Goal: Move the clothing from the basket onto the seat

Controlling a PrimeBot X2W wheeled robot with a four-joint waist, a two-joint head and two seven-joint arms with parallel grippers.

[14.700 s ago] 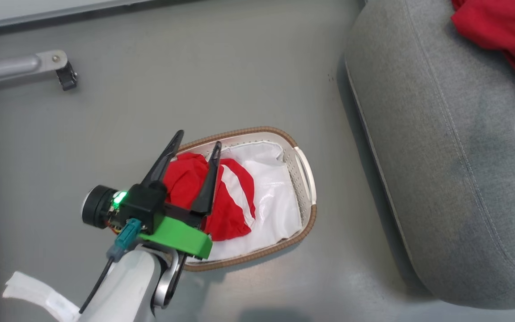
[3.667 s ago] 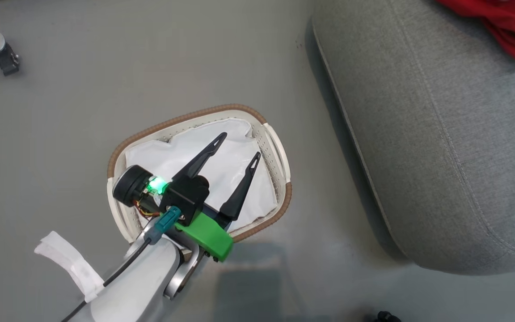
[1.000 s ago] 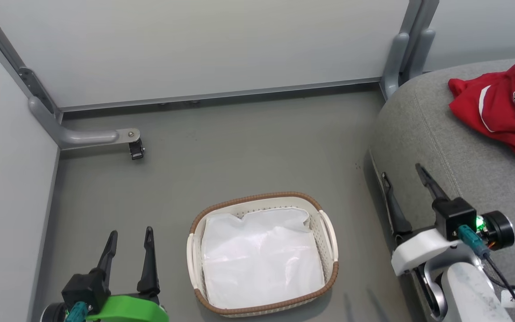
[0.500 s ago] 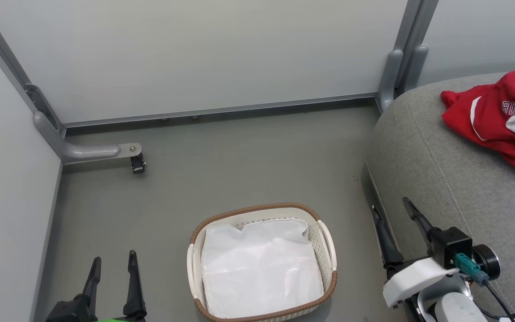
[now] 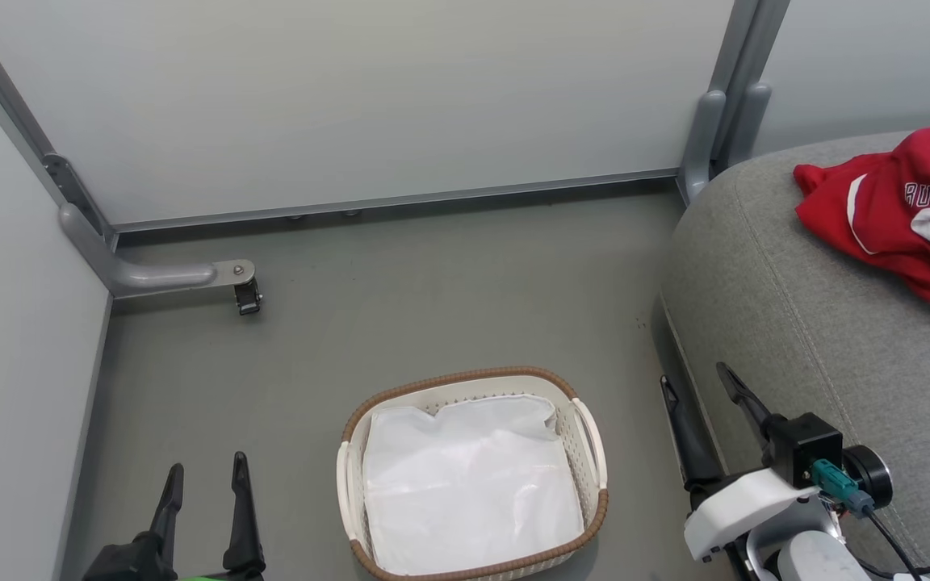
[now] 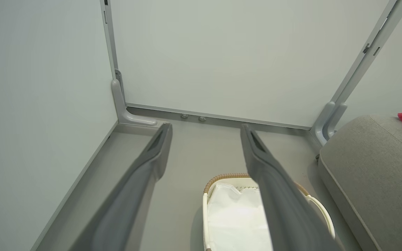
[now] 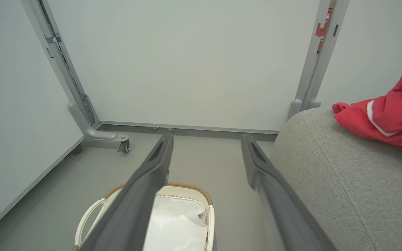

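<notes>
Looks all but finished: the bright red, white-striped sports clothing (image 5: 901, 210) lies heaped far right on the big grey fabric seat (image 5: 796, 323), the cream perforated plastic basket (image 5: 465, 375) on the floor holds a thin white sheet (image 5: 473, 476) and no red, and left claw (image 5: 207, 464) and right claw (image 5: 693, 375) hang apart, empty.

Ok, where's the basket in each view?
Head view: basket at bottom centre.
Left wrist view: basket at the bottom edge, right of centre.
Right wrist view: basket at the bottom edge, left of centre.
Shared landmark: the grey seat, to its right in all three.
</notes>
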